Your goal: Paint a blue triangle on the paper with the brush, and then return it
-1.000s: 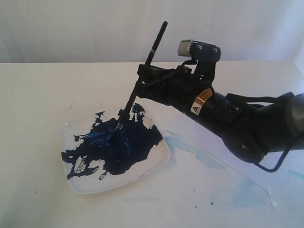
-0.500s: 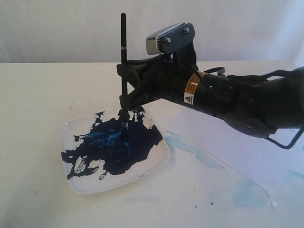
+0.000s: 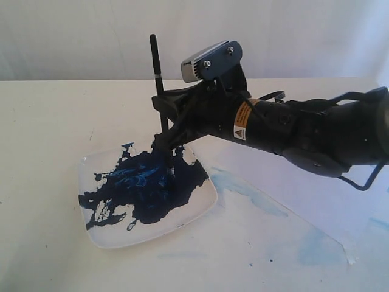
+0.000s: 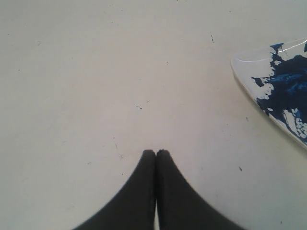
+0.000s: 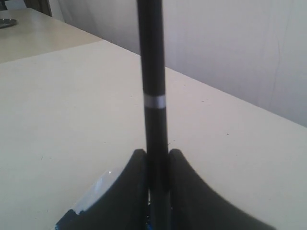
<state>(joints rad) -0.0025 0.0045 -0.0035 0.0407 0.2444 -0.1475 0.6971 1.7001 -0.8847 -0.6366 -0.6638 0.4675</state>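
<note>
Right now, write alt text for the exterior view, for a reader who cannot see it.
The right gripper holds the black brush nearly upright, its tip in dark blue paint on a square white plate. Beside the plate lies the paper, with pale blue smears on the table beside it.

The jaws meet over the table (image 4: pixel 96 72); blue-smeared plate (image 4: pixel 250 71) nearby.

The brush (image 5: pixel 152 57) has a smooth black shaft with a soft sheen and a narrow silver band (image 5: pixel 154 101) that looks metallic. The right hand (image 5: pixel 157 154) and left hand (image 4: pixel 156 152) are matt black and plastic-looking. The white plate (image 3: pixel 115 237) is glossy, and the dark-blue paint (image 3: pixel 152 188) on it shines wet. The paper (image 3: pixel 322 207) is thin and matt. The pale surface (image 3: pixel 48 121) is matt and lightly specked.
</note>
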